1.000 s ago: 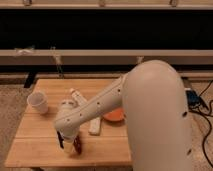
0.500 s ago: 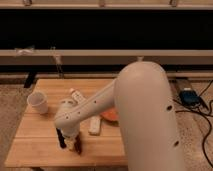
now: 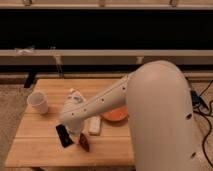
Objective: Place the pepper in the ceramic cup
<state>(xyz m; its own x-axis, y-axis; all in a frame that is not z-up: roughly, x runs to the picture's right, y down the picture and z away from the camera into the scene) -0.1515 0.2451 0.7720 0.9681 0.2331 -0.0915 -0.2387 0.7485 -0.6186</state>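
The pepper (image 3: 84, 143) is a small dark red-brown sliver near the front edge of the wooden table (image 3: 40, 142), just below my wrist. My gripper (image 3: 75, 136) hangs low over the table there, right beside the pepper; I cannot tell if it holds it. A flat black rectangular device (image 3: 63, 135) sits just left of the gripper. The ceramic cup (image 3: 38, 102) is plain white and stands upright at the table's back left, well apart from the gripper.
A shallow orange bowl (image 3: 116, 115) sits at mid-right, partly behind my arm. A white oblong object (image 3: 94, 125) lies next to it. A white bottle (image 3: 74, 94) shows behind my forearm. My bulky white arm (image 3: 160, 115) hides the table's right side.
The arm's upper part has stayed in about the same place in view. The gripper end has stayed low near the table's front, beside the pepper and the black device.
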